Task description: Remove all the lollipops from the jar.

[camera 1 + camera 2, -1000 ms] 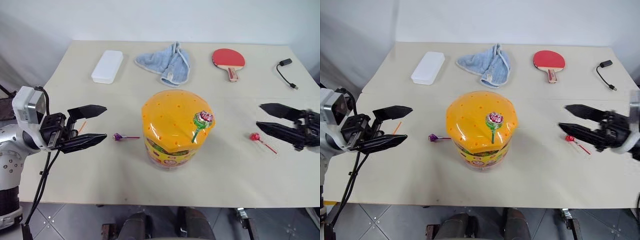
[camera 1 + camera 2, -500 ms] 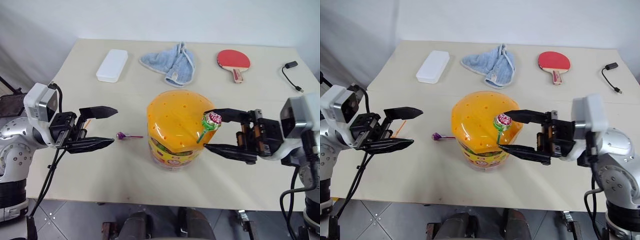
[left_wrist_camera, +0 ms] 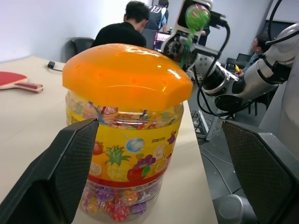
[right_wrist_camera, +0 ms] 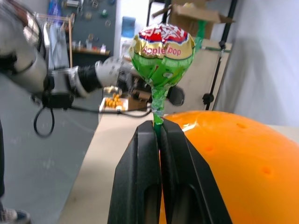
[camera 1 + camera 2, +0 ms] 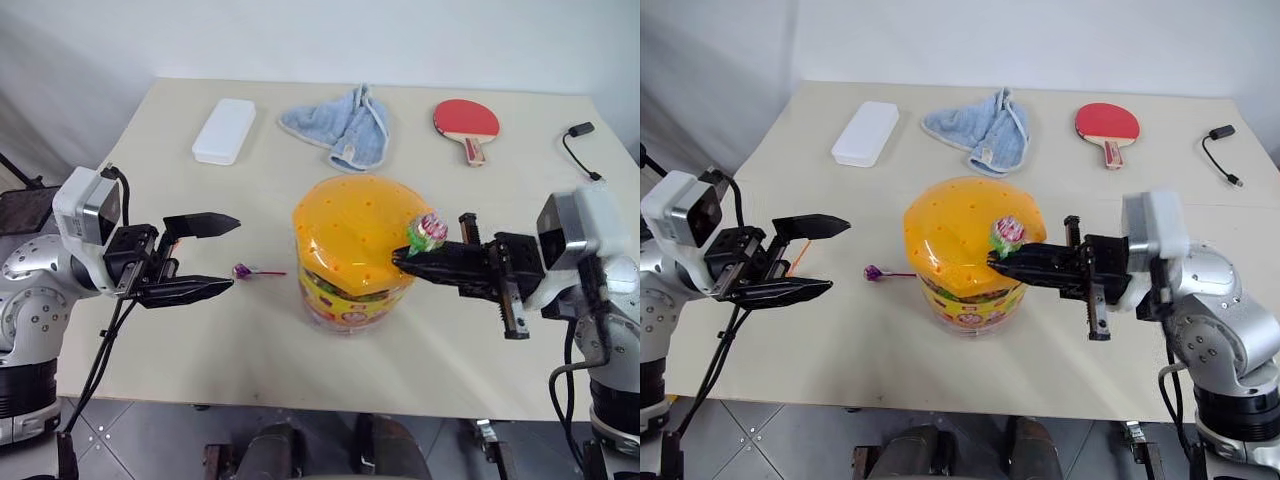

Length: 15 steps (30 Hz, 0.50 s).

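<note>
One jar (image 5: 355,255) stands mid-table, orange dotted lid on, with many wrapped candies visible inside through the clear wall. Three lollipops counted outside the candy mass: one green-stick lollipop (image 5: 427,232) sits at the lid's right edge, one purple lollipop (image 5: 243,271) lies on the table (image 5: 150,330) just left of the jar, and one red lollipop lies right of the jar, now hidden by the right arm. Right gripper (image 5: 398,259) has its fingers pressed together, pinching the green stick just below the candy head. Left gripper (image 5: 230,255) hovers left of the jar, fingers spread wide, nothing between them. Behind the jar: one white box (image 5: 223,131), one blue cloth (image 5: 340,125), one red paddle (image 5: 466,122), one black cable (image 5: 577,145).
</note>
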Each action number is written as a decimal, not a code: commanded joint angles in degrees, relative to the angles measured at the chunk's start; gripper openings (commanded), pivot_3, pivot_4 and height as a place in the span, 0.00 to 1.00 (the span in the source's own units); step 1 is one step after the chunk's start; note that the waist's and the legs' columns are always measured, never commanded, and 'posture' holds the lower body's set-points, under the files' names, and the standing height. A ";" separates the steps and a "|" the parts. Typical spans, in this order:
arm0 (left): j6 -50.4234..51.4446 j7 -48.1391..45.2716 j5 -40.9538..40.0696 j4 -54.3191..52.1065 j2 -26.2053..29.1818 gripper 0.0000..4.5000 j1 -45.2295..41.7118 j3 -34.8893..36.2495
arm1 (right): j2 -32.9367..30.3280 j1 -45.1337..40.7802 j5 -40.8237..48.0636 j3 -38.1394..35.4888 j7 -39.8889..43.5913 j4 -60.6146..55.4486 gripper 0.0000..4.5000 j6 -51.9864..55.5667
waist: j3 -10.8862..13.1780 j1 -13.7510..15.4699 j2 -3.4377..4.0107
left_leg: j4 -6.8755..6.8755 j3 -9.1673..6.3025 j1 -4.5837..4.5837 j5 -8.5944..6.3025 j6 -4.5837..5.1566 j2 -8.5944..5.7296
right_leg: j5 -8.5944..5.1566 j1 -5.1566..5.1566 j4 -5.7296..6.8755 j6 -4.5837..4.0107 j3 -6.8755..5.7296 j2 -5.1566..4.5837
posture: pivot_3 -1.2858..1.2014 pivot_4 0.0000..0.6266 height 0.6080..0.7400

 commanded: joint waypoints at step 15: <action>-8.98 -3.24 6.54 -2.73 -1.95 1.00 -1.65 -4.82 | -31.36 8.02 -22.21 -9.84 -10.23 38.68 0.00 4.50 | 0.02 0.13 -0.10 | -0.04 0.18 -0.07 0.02 0.22 -0.16 | 0.07 0.02 -0.16 0.14 -0.19 -0.18 | 0.52 0.24 1.00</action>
